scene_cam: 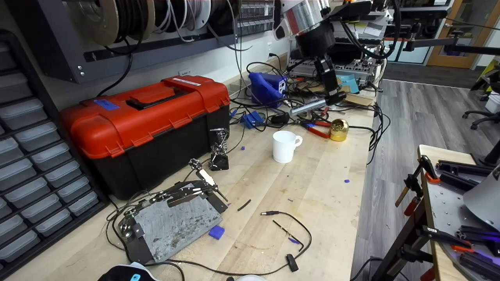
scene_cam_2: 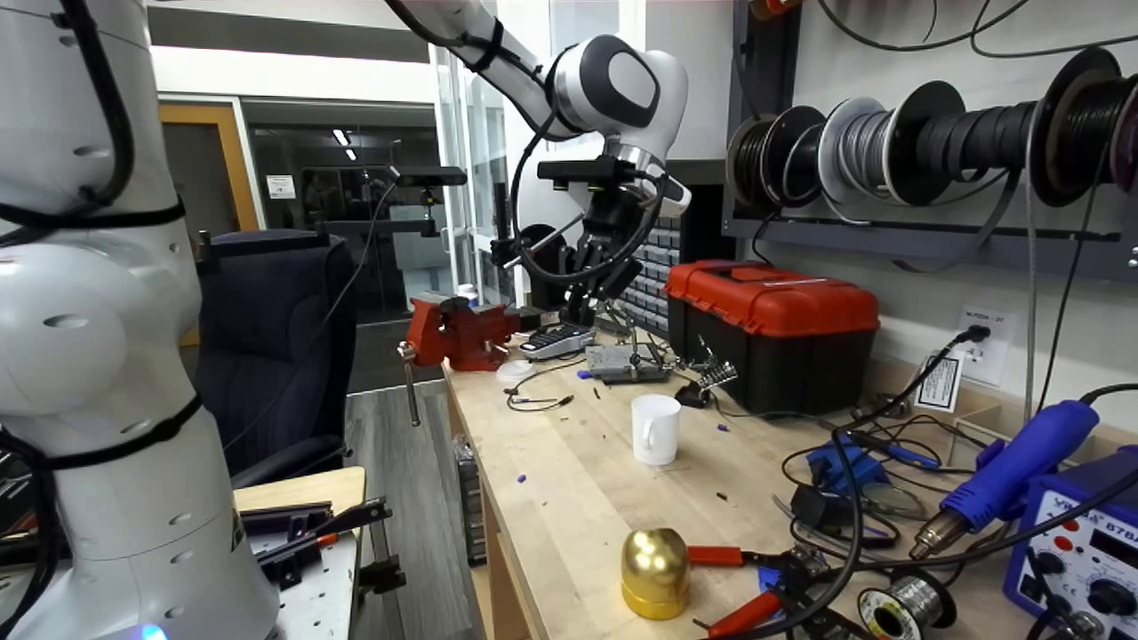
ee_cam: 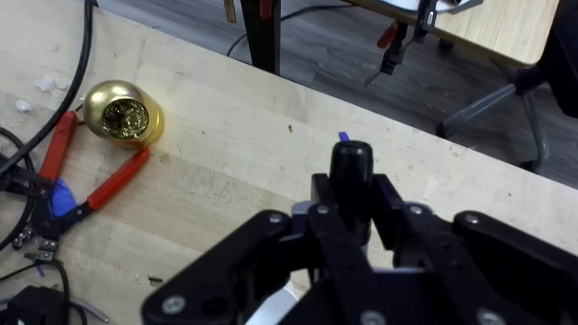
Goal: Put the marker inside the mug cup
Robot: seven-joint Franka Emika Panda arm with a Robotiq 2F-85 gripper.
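Note:
The white mug cup stands upright on the workbench with its handle to one side. It also shows in an exterior view. A small white part of it peeks out below my fingers in the wrist view. My gripper is shut on the marker and holds it tilted, in the air above bench height. The marker's black end sticks out between the fingertips; its greyish part is mostly hidden there. In an exterior view the gripper is dark and the marker cannot be made out.
A red-lidded toolbox stands along the wall. A golden tip cleaner and red-handled pliers lie near the mug. A blue soldering station, cables and a helping-hand stand are around. The bench edge borders the floor.

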